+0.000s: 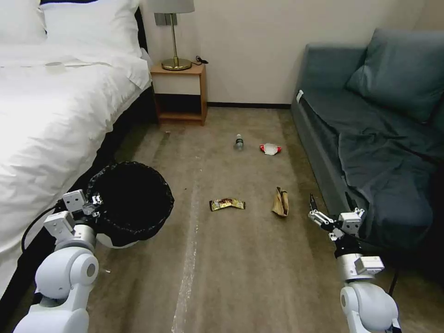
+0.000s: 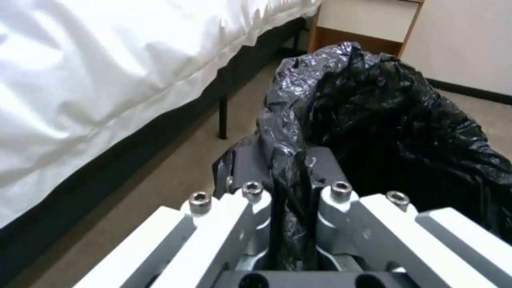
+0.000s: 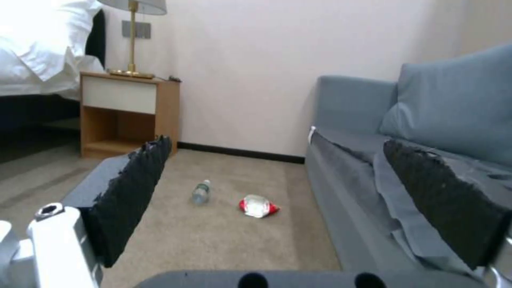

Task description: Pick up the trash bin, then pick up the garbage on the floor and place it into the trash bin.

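A hotel-room cleanup stands at its midpoint: the left gripper (image 1: 95,203), at the lower left of the head view, is clamped on the rim of the trash bin (image 1: 132,203), its fingers (image 2: 251,160) pinching a fold of the black bag liner (image 2: 384,120) beside the white bed (image 1: 55,120). The bin appears lifted off the carpet, so the first step looks done.

All four pieces of garbage lie untouched on the floor. The clear bottle (image 1: 238,141) and the red-and-white wrapper (image 1: 270,149) sit near each other at mid-frame toward the far wall; the gold-brown snack wrapper (image 1: 226,204) and the tan paper bag (image 1: 280,202) lie nearer the robot, at centre. None has reached the bin.

The right gripper (image 1: 330,206), at the lower right beside the grey sofa (image 1: 370,120), hangs with its jaws spread wide and nothing between them; its wrist view looks toward the bottle and red wrapper.

No brand or lettering is readable on any item; the bottle's label is too small to make out.
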Robot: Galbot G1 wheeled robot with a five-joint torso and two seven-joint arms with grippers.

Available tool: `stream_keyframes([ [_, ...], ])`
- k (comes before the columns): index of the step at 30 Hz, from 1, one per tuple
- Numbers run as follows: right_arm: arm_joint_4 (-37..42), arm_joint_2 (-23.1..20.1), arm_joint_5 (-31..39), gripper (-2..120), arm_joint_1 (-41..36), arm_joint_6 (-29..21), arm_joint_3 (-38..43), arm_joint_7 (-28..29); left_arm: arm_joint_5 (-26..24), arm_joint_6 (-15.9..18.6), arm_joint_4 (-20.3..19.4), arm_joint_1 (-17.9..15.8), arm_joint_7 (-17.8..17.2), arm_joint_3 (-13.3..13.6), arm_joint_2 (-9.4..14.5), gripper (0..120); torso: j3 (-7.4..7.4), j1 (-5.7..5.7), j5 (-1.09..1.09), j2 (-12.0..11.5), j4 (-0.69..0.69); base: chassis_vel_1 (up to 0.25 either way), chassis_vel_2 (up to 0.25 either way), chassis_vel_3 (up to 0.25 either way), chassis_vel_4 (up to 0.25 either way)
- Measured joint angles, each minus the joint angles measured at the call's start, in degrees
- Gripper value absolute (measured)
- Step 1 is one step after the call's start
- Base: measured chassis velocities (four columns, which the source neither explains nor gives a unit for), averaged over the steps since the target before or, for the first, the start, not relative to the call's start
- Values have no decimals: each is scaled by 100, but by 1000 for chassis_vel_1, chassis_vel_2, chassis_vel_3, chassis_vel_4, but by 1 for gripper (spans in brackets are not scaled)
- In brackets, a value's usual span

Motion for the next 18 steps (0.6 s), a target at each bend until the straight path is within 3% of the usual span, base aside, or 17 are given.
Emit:
stream_keyframes([
  [18,10,-7,5,100,-32,27,31,-20,24,-31,-39,58,12,-30,-14,6,0,0,-1,1,0,-101,100,100,-104],
])
